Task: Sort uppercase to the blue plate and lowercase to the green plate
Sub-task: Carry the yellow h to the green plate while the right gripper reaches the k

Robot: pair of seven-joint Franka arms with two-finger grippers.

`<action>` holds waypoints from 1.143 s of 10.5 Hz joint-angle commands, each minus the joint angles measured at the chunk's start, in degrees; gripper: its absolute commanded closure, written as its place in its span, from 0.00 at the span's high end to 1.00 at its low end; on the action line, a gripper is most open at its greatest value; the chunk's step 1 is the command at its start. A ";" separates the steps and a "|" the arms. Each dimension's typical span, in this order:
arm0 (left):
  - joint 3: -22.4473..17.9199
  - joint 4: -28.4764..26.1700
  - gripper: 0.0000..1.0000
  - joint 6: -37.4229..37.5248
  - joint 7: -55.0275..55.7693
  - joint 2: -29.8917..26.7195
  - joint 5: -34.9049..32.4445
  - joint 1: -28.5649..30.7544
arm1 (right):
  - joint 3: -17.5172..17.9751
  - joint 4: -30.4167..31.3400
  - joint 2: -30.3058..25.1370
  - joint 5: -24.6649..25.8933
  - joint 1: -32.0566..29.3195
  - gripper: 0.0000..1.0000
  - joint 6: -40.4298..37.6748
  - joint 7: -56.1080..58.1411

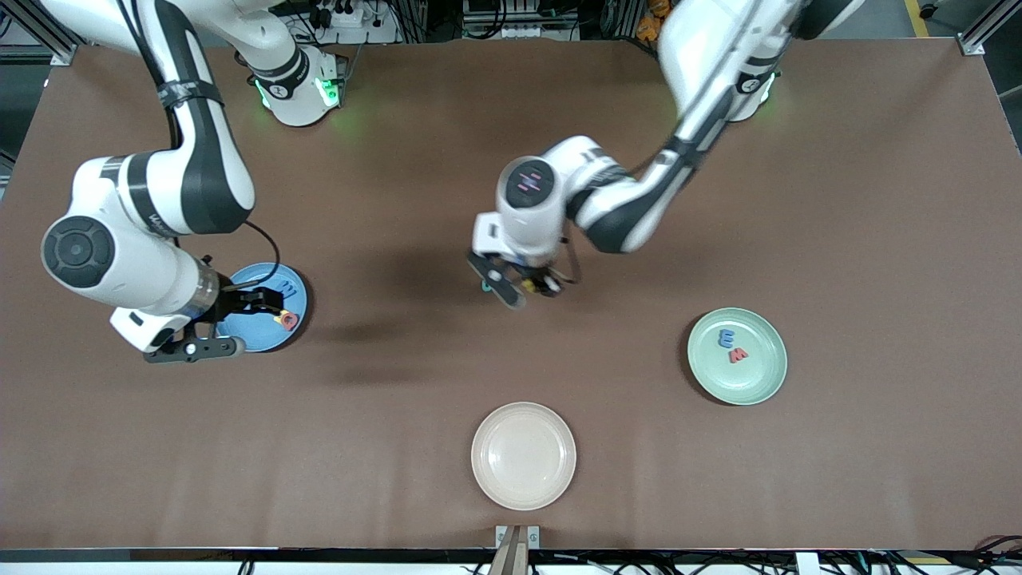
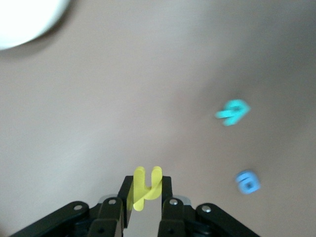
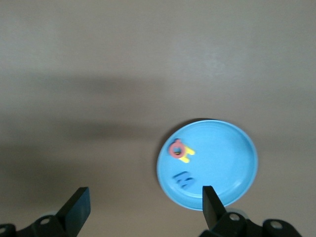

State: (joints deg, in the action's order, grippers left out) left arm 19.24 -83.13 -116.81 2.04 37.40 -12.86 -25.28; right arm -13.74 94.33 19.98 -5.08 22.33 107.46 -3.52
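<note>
The yellow y (image 2: 146, 187) is pinched in the left gripper (image 2: 146, 193) over mid-table and should be carried level to the green plate (image 1: 762, 383) and released low; the right gripper (image 3: 143, 205) is spread wide over the blue plate (image 3: 232, 163), on the move.

Matt brown table (image 1: 838, 200); glossy smooth cream plate (image 1: 523, 455)

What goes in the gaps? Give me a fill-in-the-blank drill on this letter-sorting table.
The left gripper is shut on a ___ letter y.
The blue plate holds ___ letters.
The green plate holds ___ letters.
The right gripper, over the blue plate, is ___.
Missing words: yellow; three; two; open.
</note>
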 commanded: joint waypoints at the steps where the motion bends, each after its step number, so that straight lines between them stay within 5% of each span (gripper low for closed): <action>1: 0.79 -2.21 0.00 6.82 -0.81 -5.21 3.63 10.22 | 0.02 0.95 -0.91 -1.34 4.63 1.00 0.55 -8.22; 3: 0.36 -3.18 0.00 14.22 0.68 -8.38 3.28 15.76 | 0.02 1.47 1.10 -1.43 9.47 1.00 4.67 -15.87; 6: 0.71 -4.93 0.00 14.77 -0.46 -7.78 3.11 27.10 | 0.55 1.56 6.80 -5.71 16.24 1.00 13.10 -27.74; 12: 0.62 -13.73 0.00 5.64 -1.87 -1.99 3.11 36.97 | 2.65 1.38 18.33 -7.49 26.01 1.00 29.81 -45.86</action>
State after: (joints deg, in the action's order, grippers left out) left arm 19.29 -95.43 -109.41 0.61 34.86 -10.77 10.66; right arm -11.83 96.62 36.74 -11.34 47.70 136.20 -46.71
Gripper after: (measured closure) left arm 0.740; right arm 0.000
